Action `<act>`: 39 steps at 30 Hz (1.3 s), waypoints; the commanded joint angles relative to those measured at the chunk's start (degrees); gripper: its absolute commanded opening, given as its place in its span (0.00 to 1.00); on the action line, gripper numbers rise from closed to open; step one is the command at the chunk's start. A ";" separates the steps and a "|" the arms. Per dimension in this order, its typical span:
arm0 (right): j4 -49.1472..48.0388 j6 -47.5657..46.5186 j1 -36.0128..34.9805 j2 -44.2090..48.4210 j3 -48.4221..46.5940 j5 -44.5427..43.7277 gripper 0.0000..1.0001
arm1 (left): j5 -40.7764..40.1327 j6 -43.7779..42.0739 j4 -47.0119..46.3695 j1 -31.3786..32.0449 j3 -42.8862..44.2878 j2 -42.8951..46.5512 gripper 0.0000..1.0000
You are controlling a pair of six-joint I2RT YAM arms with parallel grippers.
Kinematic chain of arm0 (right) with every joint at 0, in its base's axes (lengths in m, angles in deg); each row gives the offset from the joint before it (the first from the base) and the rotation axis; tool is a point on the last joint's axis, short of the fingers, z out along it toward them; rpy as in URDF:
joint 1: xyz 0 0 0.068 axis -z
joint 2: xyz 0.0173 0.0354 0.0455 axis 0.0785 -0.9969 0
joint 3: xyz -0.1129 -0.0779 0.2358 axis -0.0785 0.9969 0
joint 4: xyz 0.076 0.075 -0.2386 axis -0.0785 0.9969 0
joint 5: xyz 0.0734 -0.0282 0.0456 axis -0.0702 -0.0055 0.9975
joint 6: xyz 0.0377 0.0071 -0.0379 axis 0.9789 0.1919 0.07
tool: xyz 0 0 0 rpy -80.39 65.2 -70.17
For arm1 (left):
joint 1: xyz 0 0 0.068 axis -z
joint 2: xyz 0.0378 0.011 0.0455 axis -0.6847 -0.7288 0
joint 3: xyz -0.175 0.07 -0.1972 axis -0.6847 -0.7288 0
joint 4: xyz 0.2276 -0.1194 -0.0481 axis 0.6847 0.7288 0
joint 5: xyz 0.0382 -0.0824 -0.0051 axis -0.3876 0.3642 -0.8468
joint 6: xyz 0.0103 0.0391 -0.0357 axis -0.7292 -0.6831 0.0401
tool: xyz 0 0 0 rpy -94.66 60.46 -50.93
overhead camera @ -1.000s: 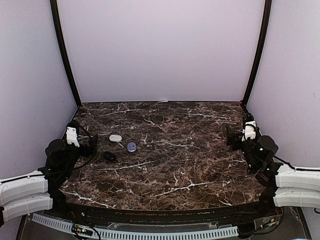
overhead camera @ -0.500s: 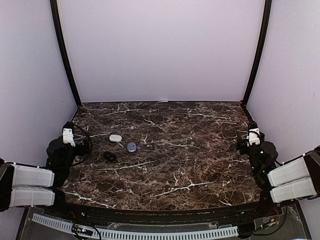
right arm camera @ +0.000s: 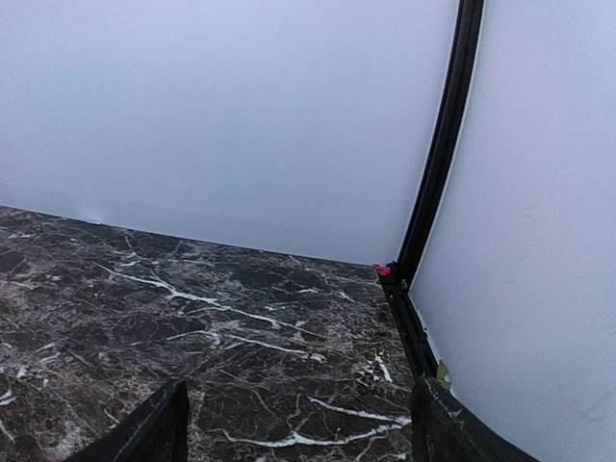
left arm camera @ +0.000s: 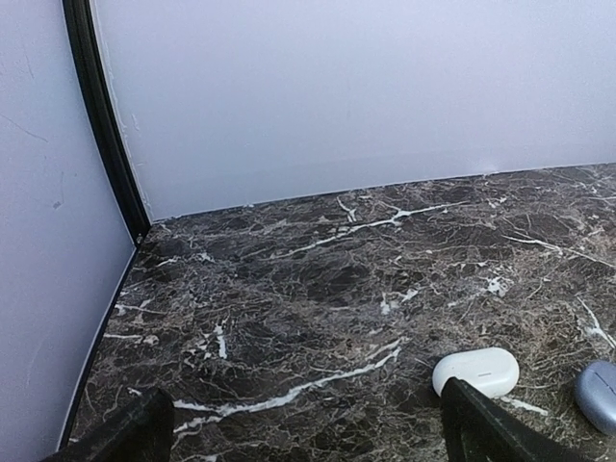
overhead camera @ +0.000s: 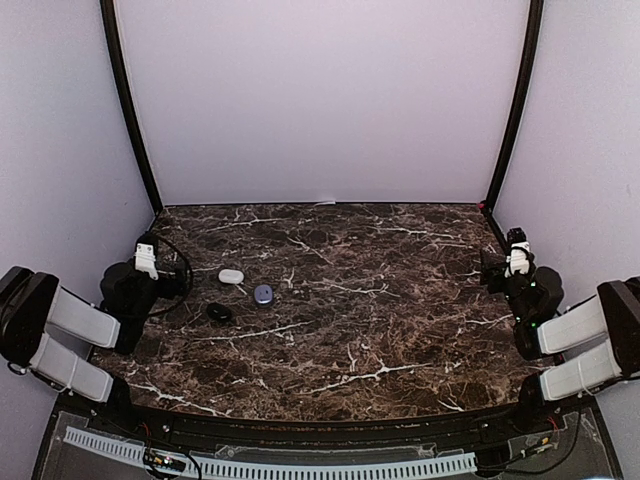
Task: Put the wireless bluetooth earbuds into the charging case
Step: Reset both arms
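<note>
On table (overhead camera: 380, 330): three cases, right of the left gripper (left arm camera: 298, 438) fingers. Just beyond one fingertip (left arm camera: 476, 428), first case (left arm camera: 475, 372); further right, second case (left arm camera: 599, 395); nearer the bases, third case (overhead camera: 218, 313).

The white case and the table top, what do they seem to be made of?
White case: likely smooth plastic, satin finish; soft even highlight, rounded edges. Table top: dark brown marble or a marble-look laminate; white veins, faint sheen.

Black-fingered left hand (left arm camera: 308, 430) and right hand (right arm camera: 303, 425) sit on arms (overhead camera: 85, 320) of white shells and black joints.
</note>
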 commanded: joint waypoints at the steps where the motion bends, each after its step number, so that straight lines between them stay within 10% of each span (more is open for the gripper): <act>1: -2.32 2.51 0.79 -1.05 -0.24 7.19 0.78 | 1.92 0.10 -3.30 -1.82 1.17 0.00 0.99; 7: -24.86 4.13 1.23 -15.87 2.92 7.66 0.79 | 3.75 1.06 -1.44 -3.41 2.78 -0.96 0.99; 11: -9.14 4.44 1.14 -13.69 -3.51 5.39 0.99 | 3.56 -0.80 -9.34 -3.78 0.88 -4.10 0.99; 15: -5.67 7.53 1.36 -14.12 -5.82 -0.79 0.99 | 5.32 -0.59 -19.72 -5.21 0.52 -12.91 0.99; 39: -5.83 7.86 1.92 -14.29 -6.01 -0.45 0.99 | 3.56 2.38 -13.82 -6.57 2.81 -12.14 0.99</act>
